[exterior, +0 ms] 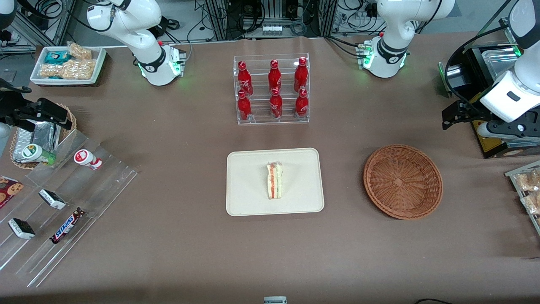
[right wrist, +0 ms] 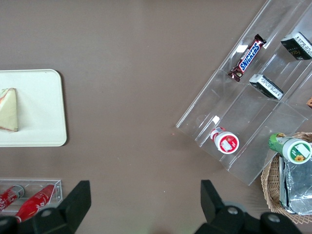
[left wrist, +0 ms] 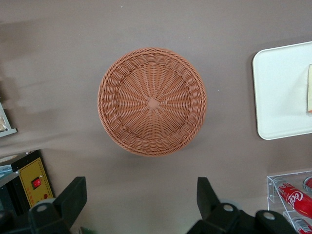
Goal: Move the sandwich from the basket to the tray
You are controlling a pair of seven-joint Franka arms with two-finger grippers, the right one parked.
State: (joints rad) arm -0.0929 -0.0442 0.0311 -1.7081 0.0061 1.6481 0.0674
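Observation:
The sandwich [exterior: 274, 180], a pale wedge with an orange-red and green stripe, lies in the middle of the cream tray [exterior: 249, 198]. The round woven basket [exterior: 403, 181] sits beside the tray toward the working arm's end of the table, with nothing in it. My gripper [exterior: 457, 115] hangs above the table, farther from the front camera than the basket and apart from it. In the left wrist view the gripper [left wrist: 141, 187] is open with nothing between its fingers, and the basket [left wrist: 152, 101], one end of the tray [left wrist: 278, 92] and an edge of the sandwich [left wrist: 309, 87] show.
A clear rack of red bottles [exterior: 272, 90] stands farther from the front camera than the tray. A black box with a yellow panel [exterior: 493, 143] sits beside my gripper. A snack tray [exterior: 527, 190] lies at the working arm's table edge. A stepped acrylic shelf [exterior: 63, 202] is at the parked arm's end.

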